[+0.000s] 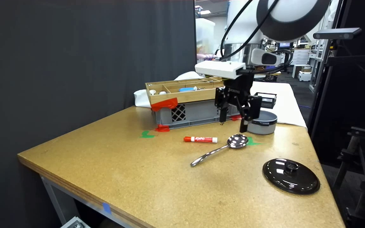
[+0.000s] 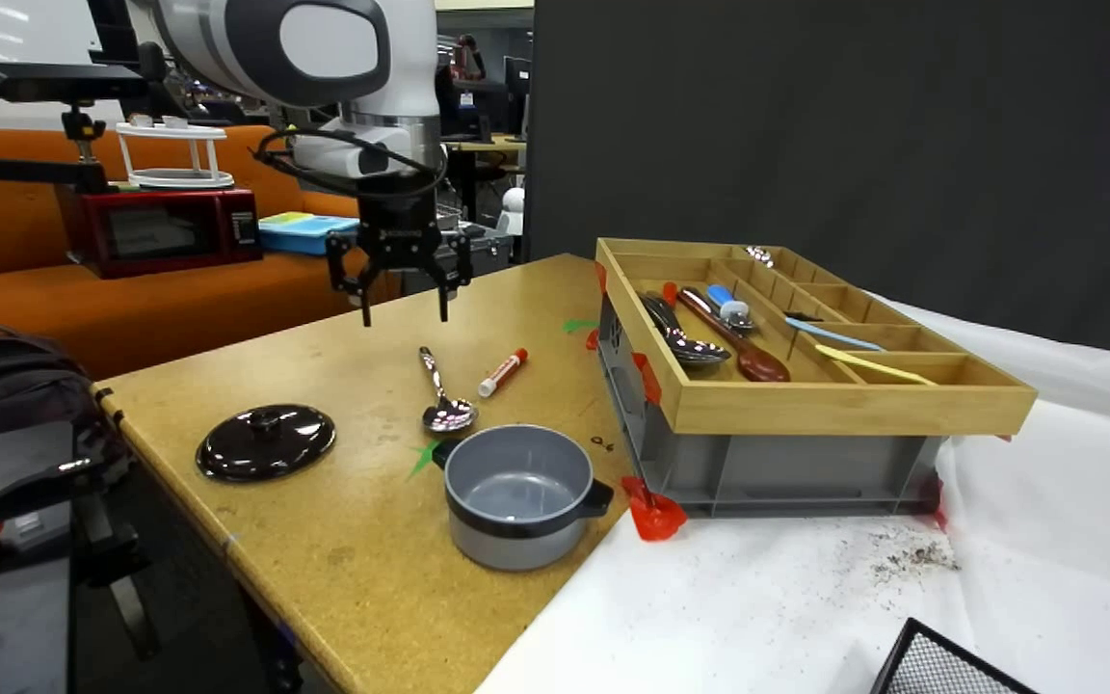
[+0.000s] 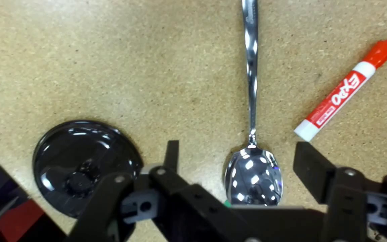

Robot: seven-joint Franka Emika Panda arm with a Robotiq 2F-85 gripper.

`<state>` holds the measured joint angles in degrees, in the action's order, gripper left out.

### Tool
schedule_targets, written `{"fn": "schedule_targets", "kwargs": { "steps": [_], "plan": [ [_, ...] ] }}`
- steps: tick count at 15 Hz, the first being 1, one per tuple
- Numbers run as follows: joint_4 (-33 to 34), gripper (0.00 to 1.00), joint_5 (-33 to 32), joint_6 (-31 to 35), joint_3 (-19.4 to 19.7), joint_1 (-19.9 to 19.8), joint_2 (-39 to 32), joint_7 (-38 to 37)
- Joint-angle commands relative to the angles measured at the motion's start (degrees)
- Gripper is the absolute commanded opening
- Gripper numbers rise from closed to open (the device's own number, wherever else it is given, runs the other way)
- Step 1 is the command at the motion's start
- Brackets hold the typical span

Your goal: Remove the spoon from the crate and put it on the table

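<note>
Spoon (image 3: 252, 153), silver metal: lies on the worktop (image 1: 122, 158), outside the crate (image 2: 796, 472).
Marker (image 1: 200, 139), red and white: lies near it, apart.
Claw (image 2: 405, 310): hangs above, released, jaws spread wide.
Pot (image 2: 507, 542), grey: stands near the spoon's bowl.
Lid (image 1: 291, 178), black: lies knob up.
Tray (image 2: 844, 412), wooden, divided: rests on the crate.

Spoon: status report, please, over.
Pincer open, empty, above the table. Spoon on the table, outside the crate. Red marker beside it, apart, probably not in the way.
</note>
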<state>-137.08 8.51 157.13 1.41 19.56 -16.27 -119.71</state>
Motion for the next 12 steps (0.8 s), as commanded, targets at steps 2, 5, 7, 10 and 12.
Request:
{"fn": "schedule_targets", "kwargs": {
  "steps": [2,5,7,10,12],
  "plan": [
    [-3.6,1.0,-4.4,-13.9,-1.8,-1.8,11.6,-3.9],
    [-3.7,1.0,-4.9,-23.0,-4.6,-3.5,18.8,-6.1],
    [-5.2,1.0,-4.3,-26.0,-6.8,-4.4,24.2,-7.3],
    [-7.5,1.0,-3.5,-27.7,-10.2,-5.4,30.6,-9.9],
    [-7.8,1.0,-3.5,-27.4,-11.5,-6.4,32.6,-10.7]
  ]
}}
